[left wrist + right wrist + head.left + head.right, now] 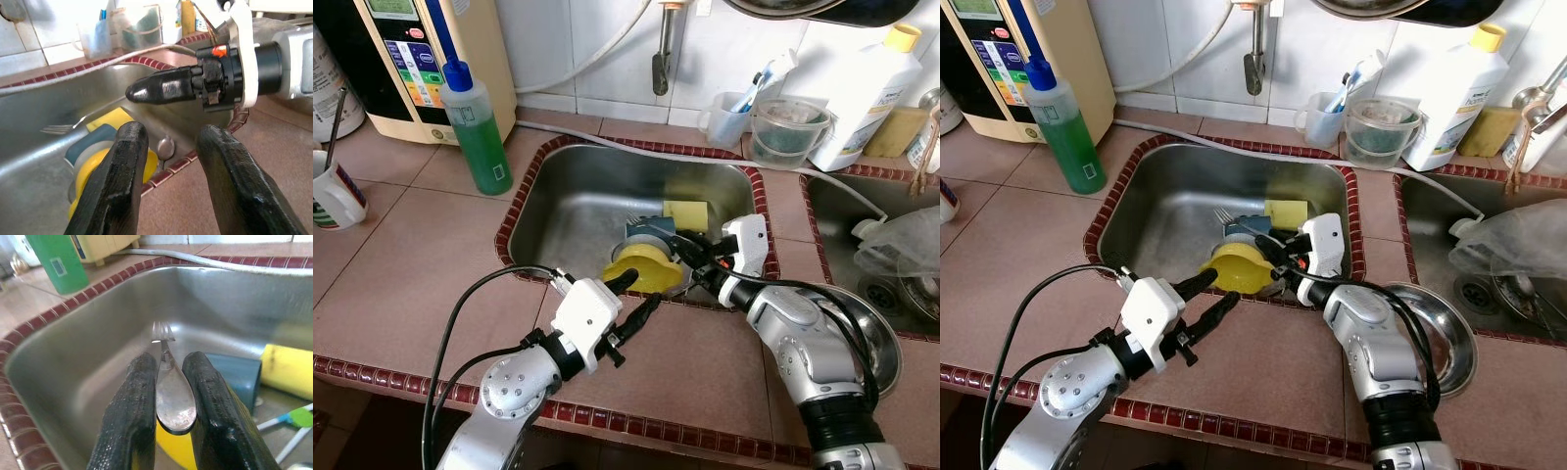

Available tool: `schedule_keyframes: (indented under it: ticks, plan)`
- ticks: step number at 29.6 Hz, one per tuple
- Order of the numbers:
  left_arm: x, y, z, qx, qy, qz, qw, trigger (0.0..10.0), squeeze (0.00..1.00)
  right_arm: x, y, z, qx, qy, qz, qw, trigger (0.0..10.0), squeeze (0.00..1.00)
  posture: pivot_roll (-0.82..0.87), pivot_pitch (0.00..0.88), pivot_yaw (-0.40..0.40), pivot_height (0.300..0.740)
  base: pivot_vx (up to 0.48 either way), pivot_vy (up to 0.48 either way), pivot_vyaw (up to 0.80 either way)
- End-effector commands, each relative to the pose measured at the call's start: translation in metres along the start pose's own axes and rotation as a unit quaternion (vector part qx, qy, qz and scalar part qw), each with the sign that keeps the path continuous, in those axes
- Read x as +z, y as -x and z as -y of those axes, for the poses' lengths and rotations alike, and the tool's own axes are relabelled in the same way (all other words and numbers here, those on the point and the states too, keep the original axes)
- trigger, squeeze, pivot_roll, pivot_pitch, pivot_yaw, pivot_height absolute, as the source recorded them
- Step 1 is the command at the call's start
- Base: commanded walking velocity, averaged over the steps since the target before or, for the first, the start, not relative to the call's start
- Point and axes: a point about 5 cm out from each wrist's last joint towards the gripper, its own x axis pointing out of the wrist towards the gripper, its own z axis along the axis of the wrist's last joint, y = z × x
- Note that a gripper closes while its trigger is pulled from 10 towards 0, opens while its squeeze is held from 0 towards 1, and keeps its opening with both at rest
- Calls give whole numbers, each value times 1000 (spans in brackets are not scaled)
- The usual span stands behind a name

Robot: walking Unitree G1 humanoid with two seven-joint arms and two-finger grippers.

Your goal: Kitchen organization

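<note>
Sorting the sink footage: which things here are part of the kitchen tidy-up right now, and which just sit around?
In play:
fork, pinched by the right gripper
yellow cup and blue dish in the sink
left gripper, open at the sink's rim

Lying about:
green soap bottle
white bottle
steel bowl

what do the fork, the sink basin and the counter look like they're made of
Silver fork held in the right hand: shiny metal, likely steel, mirror glints. Steel sink basin: brushed metal, dull grey reflections. Pinkish tiled counter: matte ceramic tile, probably, with grout lines and red-brown edging.
</note>
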Motion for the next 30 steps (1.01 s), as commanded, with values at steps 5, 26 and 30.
schedule_keyframes:
  ticks: [5, 26, 30]
  plan:
    - [5, 2, 8, -23, 3, 4, 1000, 10000, 0, 12, -1, -3, 21, -21, 17, 999, 10000, 0, -6, 162, -18, 740, 0, 0, 0]
    - [7, 0, 7, -22, 3, 4, 1000, 10000, 0, 13, -3, -12, 53, -49, 21, 997, 10000, 1000, 3, 142, -22, 740, 0, 0, 0]
    - [6, -1, 6, -19, 1, 4, 1000, 10000, 0, 17, -5, -12, 51, -38, 37, 997, 10000, 1000, 4, 133, -23, 740, 0, 0, 0]
